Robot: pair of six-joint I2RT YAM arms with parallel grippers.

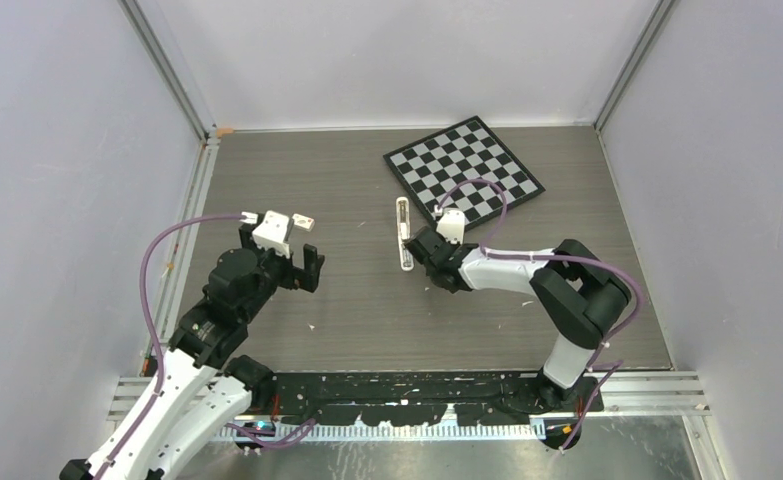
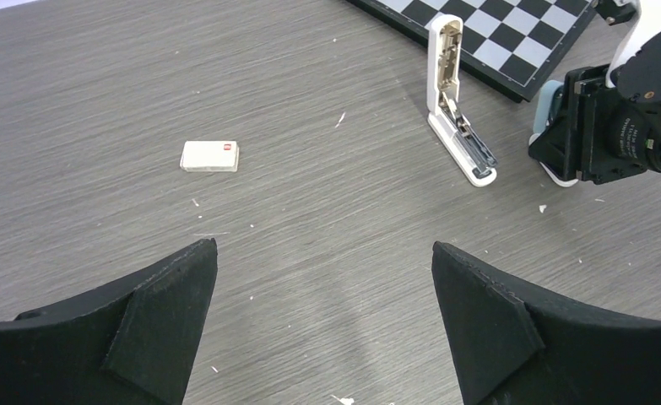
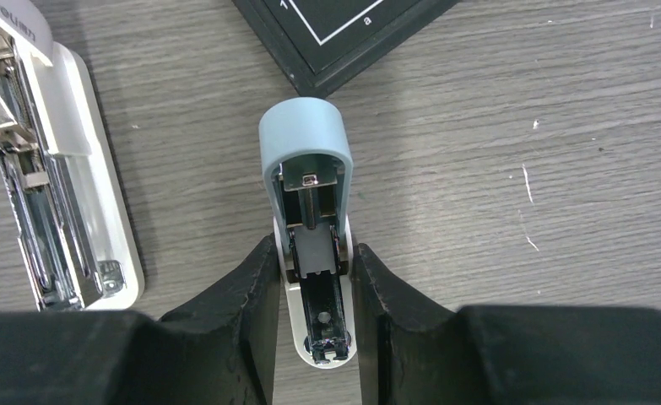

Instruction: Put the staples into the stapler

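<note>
While the right claw (image 3: 314,251) is clamped on the stapler (image 3: 304,135), its two black fingers (image 3: 251,287) press the sides of the white base. The pale blue top is swung open and points away from the claw, toward a corner of the chessboard (image 1: 464,172), near it but not touching. Its channel lies bare to the wrist camera. A grey piece sits in it between the fingers; whether that is a strip of staples I cannot tell.

Just left of the held stapler, a larger white stapler (image 1: 404,235) lies on the counter (image 1: 367,310), also folded open, with its metal track showing. The two staplers are close but apart.

The left claw (image 2: 322,251) hangs over bare counter with its fingers spread wide and nothing between them. The staples (image 2: 209,156), a small flat pale block with a red mark on one end, lie on the counter beyond that claw, touched by nothing. They are well apart from both staplers and from the right claw.

The chessboard rests flat at the far edge of the counter, turned at an angle.
</note>
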